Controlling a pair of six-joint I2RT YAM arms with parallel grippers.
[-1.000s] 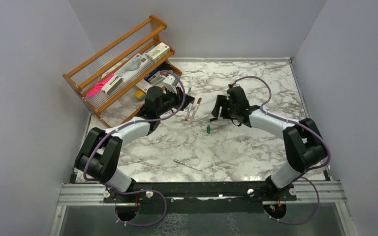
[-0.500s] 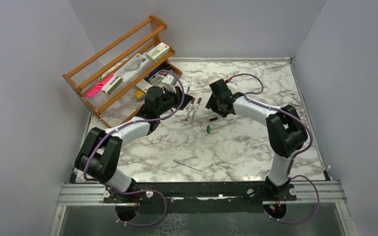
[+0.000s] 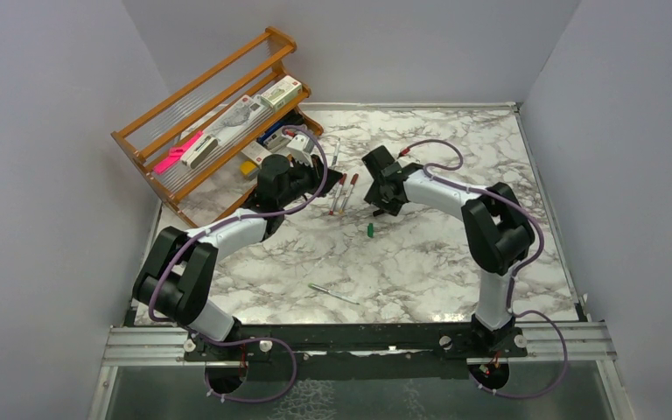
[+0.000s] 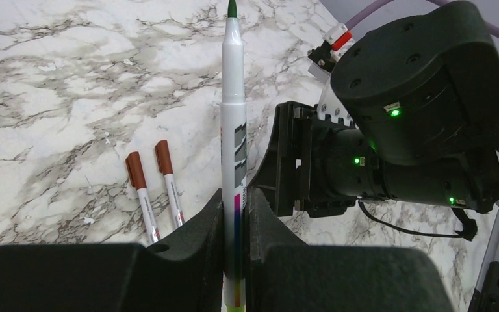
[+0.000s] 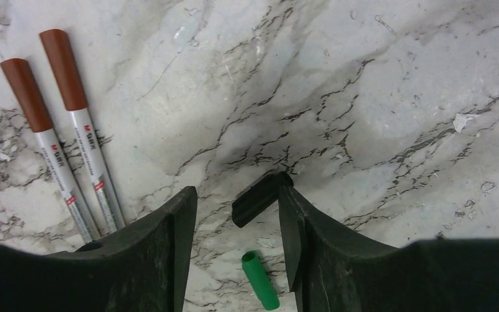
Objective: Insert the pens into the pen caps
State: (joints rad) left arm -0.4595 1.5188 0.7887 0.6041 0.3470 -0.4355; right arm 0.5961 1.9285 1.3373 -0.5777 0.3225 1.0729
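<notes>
Clamping a green-tipped pen (image 4: 234, 123) by its lower barrel, the left fingers (image 4: 203, 227) are clenched on it. In the left wrist view the pen runs up the centre of the frame, its uncapped tip at the top edge.

The right fingers (image 5: 177, 224) are released and stand apart, low over the marble surface (image 5: 377, 97). They straddle a small black cylinder (image 5: 258, 198) that lies tilted on the surface. Its upper end is against or just beside the finger at the right of the frame; contact cannot be confirmed.

A green cap (image 5: 260, 281) lies on the surface just below the black cylinder, at the bottom centre of the right wrist view.

Two brown-capped pens (image 5: 88, 140) lie side by side and parallel at the upper left of that view, caps toward the top.

In the top view a wooden rack (image 3: 201, 114) stands at the upper left. A thin pale item (image 3: 332, 293), too small to identify, lies at the lower centre.
</notes>
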